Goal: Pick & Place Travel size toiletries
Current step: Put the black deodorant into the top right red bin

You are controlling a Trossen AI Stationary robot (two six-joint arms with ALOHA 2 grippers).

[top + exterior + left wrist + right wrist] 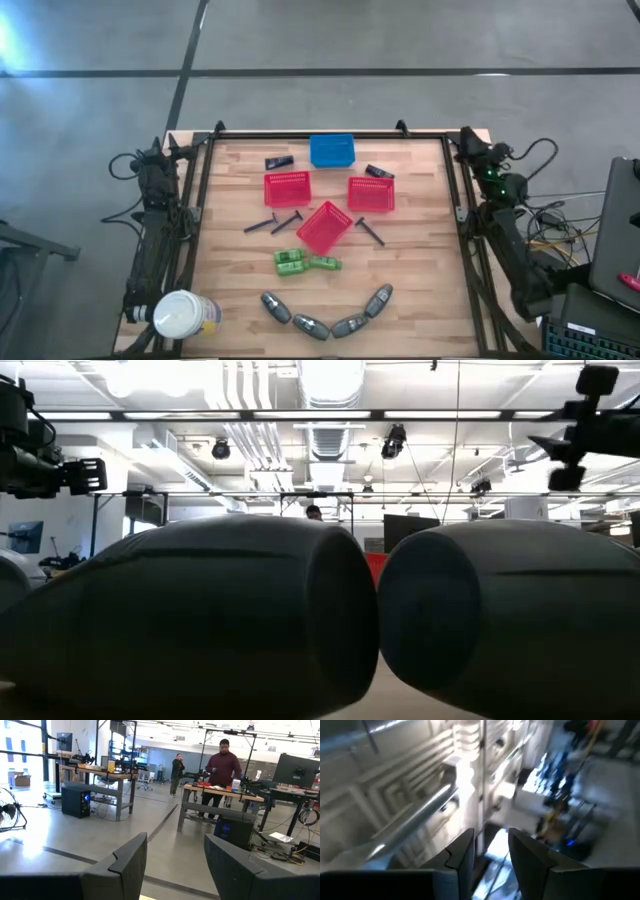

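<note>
My left gripper (175, 870): fingers spread, nothing between them, looking out over the room with two people at benches far off. It's parked off the table's 9 o'clock edge. My right gripper (491, 862): a narrow gap between the fingers, empty, pointed up at the ceiling, moving by the 3 o'clock edge

Neither hand is near the work. Toiletries are all on the table (420, 270):
- four grey oval bottles (327, 314) in an arc at 6 o'clock, nearly end to end
- two green pieces (306, 263) just above them, touching each other
- black sticks (274, 223) toward 9 o'clock of the askew red basket (324, 227); one more stick (370, 231) at its 3 o'clock
- dark packets: one (279, 161) at 11 o'clock, one (379, 172) at 1 o'clock beside the blue basket (332, 150)

Two more red baskets (287, 188) (371, 194) sit upright mid-table

Risks, my judgement:
- bottles are rounded and packed close; a pinch off-centre likely squirts one out or knocks its neighbour
- sticks and packets lie flat; fingers could scrape wood and skid them instead of lifting
- askew basket sits angled; a drop there may catch the rim
- white-topped container (184, 316) stands at 7 o'clock right by my left arm; a wide swing in could topple it onto the bottles
- right fingers look too narrow for a bottle as they stand; need spreading before descent
</note>
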